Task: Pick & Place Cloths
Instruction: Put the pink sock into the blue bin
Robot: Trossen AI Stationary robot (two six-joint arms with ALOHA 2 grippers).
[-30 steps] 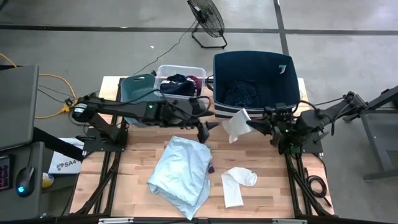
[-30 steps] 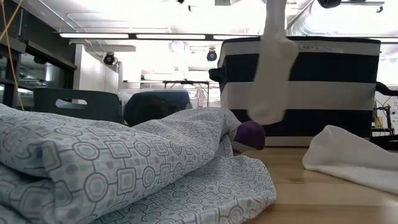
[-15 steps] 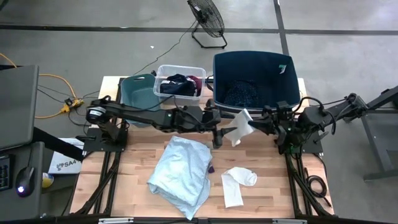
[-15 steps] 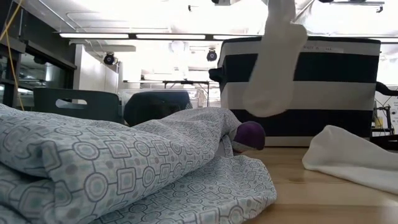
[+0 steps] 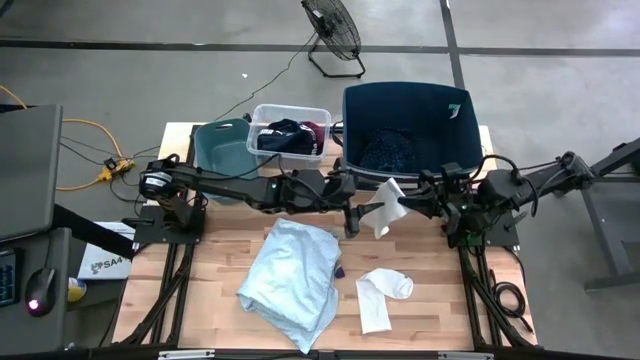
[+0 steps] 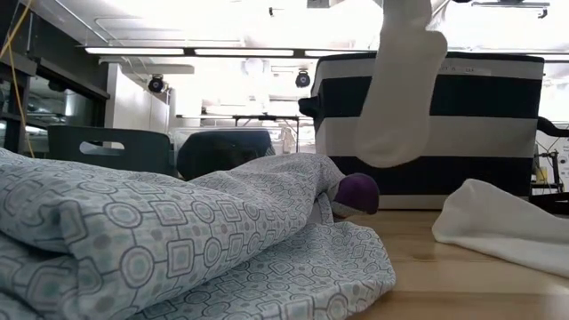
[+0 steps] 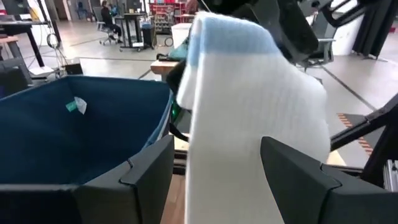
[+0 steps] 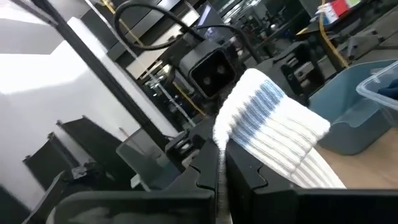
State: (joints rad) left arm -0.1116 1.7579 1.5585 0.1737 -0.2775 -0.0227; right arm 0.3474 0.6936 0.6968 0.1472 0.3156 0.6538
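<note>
The right gripper (image 5: 408,203) held a white sock (image 5: 384,207) clamped at centre frame; the left gripper (image 5: 352,215) stood with fingers spread around it. A sound handover likely required the left to close before the right released. Counted: three bins; on the table, one pale-blue cloth (image 5: 290,280) and one small white piece.

This is a big open robotics lab or workshop: grey concrete floor (image 5: 150,80) marked with dark lines, a floor fan (image 5: 333,30), yellow cables (image 5: 90,130), rows of ceiling strip lights (image 6: 204,52), and distant desks (image 7: 134,25) where a person (image 7: 109,15) sits.
</note>
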